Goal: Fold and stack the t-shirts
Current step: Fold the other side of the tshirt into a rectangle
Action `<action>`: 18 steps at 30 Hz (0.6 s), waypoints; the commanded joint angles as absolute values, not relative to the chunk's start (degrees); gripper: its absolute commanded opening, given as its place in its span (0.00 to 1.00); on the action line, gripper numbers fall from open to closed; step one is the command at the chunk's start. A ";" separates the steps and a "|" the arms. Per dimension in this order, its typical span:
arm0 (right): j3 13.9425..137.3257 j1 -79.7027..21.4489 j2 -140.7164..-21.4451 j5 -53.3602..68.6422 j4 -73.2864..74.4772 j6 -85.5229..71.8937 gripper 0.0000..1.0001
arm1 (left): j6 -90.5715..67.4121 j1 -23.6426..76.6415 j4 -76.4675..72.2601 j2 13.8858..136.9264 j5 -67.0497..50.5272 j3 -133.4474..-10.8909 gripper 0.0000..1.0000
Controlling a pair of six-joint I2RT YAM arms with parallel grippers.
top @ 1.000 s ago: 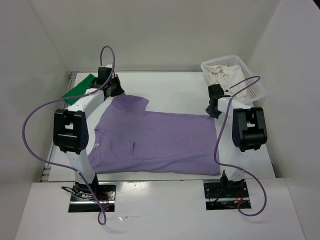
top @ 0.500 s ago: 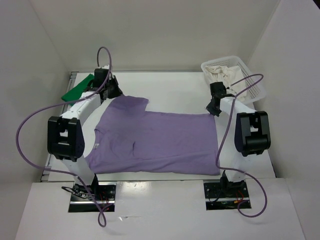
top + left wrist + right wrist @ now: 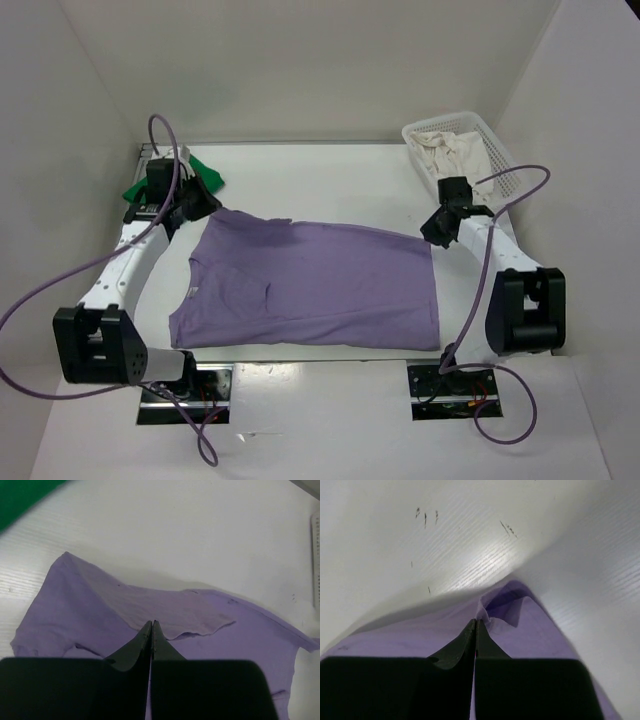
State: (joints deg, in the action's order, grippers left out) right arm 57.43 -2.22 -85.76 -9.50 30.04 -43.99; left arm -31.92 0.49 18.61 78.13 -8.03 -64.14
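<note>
The lavender t-shirt (image 3: 310,285) lies on the white table with its far edge held up by both my grippers, its far sleeve folded in over the body. My left gripper (image 3: 197,205) is shut on its far left edge; in the left wrist view the closed tips (image 3: 151,623) pinch the folded flap of the shirt (image 3: 100,605). My right gripper (image 3: 432,230) is shut on the far right corner, where the cloth (image 3: 540,630) bunches at the tips (image 3: 476,621). The green t-shirt (image 3: 200,172) lies at the far left, also showing in the left wrist view (image 3: 20,495). The cream t-shirt (image 3: 448,150) sits in the basket.
The white mesh basket (image 3: 505,165) stands at the far right corner, close behind my right arm. White walls close in the table on the left, back and right. Purple cables loop from both arms.
Both grippers have moved up and a little nearer with the shirt's far edge. The far sleeve that stuck out now lies folded in. The green shirt shows more.
</note>
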 commanded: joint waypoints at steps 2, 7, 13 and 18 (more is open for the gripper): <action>52.23 -1.58 -79.29 -5.98 31.46 -43.42 0.00 | -31.29 -0.52 23.55 70.67 -10.02 -60.40 0.00; 49.92 -1.05 -73.84 -2.74 32.08 -43.42 0.00 | -30.15 -3.86 29.08 64.00 -11.43 -57.13 0.00; 50.54 0.88 -72.60 0.00 36.20 -43.42 0.00 | -30.76 -4.39 34.79 61.53 -15.81 -57.74 0.00; 54.22 0.88 -70.93 -3.42 40.60 -41.75 0.00 | -31.82 -4.39 39.19 61.52 -22.22 -62.74 0.00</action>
